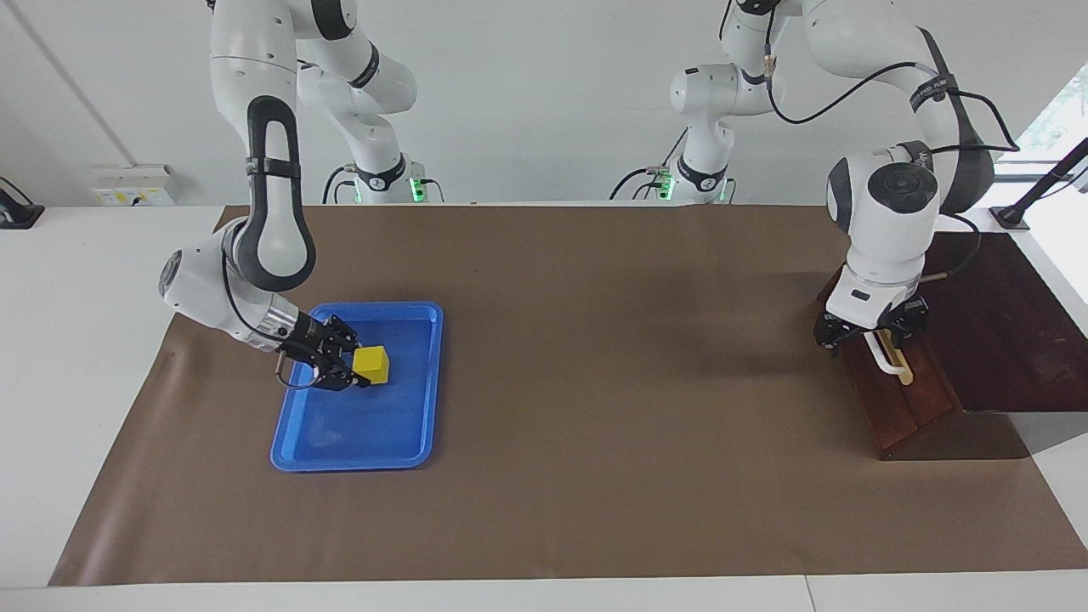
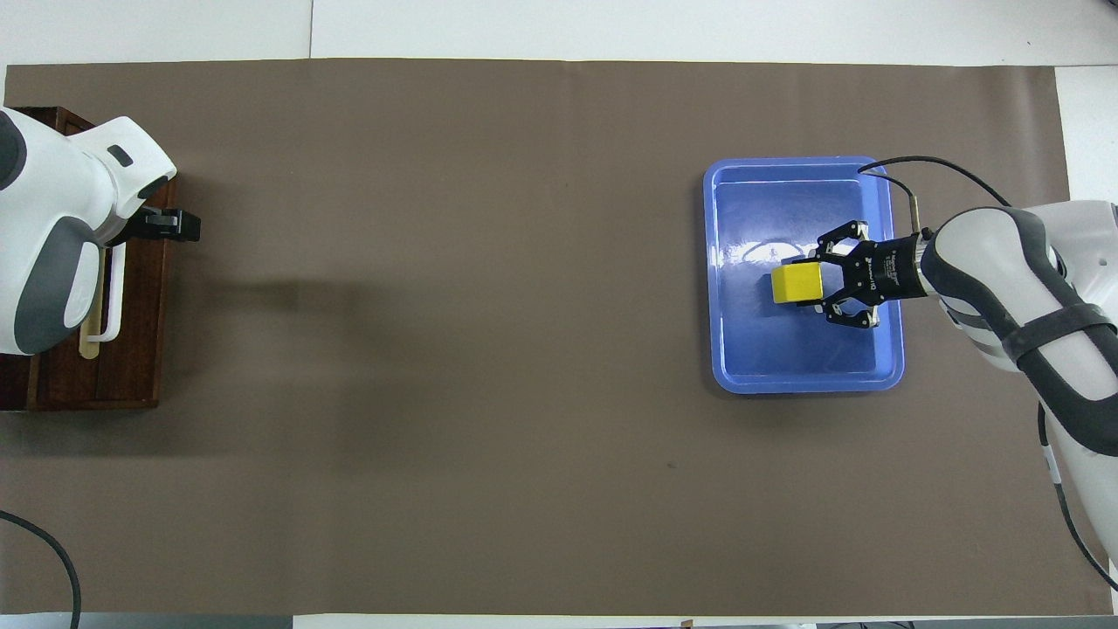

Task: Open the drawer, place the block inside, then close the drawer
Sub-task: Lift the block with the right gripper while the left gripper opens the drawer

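Observation:
The yellow block point(image 1: 372, 364) is in the blue tray point(image 1: 399, 433), toward the right arm's end of the table. My right gripper point(image 1: 353, 367) reaches into the tray and is shut on the block, one finger on each side; it shows the same way in the overhead view point(image 2: 808, 284), around the block point(image 2: 793, 285). The dark wooden drawer point(image 1: 914, 399) is pushed in, and no pale interior shows. My left gripper point(image 1: 875, 340) is held up in the air by the drawer, above the white handle point(image 1: 894, 364). In the overhead view the left arm covers part of the drawer point(image 2: 135, 341).
The dark wooden box point(image 1: 1011, 323) holding the drawer stands at the left arm's end of the table. A brown mat point(image 1: 612, 382) covers the table between the tray and the drawer.

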`<act>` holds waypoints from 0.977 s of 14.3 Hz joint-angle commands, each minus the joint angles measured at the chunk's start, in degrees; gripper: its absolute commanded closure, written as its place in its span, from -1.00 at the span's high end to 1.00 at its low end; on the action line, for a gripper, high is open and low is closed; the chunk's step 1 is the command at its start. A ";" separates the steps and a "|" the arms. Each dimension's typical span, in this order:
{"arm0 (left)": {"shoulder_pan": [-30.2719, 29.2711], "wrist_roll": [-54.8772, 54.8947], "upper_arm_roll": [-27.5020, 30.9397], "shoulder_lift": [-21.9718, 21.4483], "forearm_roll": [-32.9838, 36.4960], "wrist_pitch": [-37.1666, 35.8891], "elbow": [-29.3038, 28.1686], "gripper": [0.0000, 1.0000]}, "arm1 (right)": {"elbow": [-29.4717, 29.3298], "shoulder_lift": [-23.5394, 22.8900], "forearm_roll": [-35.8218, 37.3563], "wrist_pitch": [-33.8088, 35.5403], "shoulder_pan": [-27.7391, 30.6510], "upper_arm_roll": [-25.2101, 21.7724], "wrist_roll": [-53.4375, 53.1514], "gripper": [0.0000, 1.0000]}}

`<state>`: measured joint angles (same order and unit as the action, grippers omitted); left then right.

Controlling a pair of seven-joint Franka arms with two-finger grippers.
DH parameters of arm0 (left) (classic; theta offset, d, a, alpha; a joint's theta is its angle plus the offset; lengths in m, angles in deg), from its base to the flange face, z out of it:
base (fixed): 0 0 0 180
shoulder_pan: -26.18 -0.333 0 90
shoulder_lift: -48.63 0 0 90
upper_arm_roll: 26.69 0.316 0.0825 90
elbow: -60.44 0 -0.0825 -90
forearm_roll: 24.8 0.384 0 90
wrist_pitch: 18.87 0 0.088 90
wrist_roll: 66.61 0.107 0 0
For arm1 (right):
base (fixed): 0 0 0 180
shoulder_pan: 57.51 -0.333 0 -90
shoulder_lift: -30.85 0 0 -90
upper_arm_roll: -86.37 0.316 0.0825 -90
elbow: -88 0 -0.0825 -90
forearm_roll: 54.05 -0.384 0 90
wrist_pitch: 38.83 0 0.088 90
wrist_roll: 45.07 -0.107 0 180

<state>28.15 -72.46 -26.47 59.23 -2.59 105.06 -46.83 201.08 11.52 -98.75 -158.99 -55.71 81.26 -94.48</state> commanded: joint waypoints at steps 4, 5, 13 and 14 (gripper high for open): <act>-0.82 -0.56 -0.13 -0.84 1.61 3.60 -4.43 1.00 | -9.18 -1.32 -0.65 5.20 0.05 0.20 -8.40 -1.00; -0.82 -0.65 -0.13 -0.58 1.61 3.60 -4.61 1.00 | -10.50 -1.68 -0.65 5.20 -1.09 0.28 -10.25 -1.00; 4.44 -8.73 -0.57 1.36 1.35 5.19 -3.91 1.00 | -19.39 -5.02 -0.56 1.96 -14.35 0.20 -29.57 -1.00; 5.67 -10.04 -0.57 1.36 1.26 4.92 -3.91 1.00 | -20.18 -5.37 -0.56 0.82 -16.20 0.20 -32.56 -1.00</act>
<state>30.65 -78.84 -27.20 60.20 -2.29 109.64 -50.83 183.74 7.89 -98.75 -156.57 -69.28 81.61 -122.09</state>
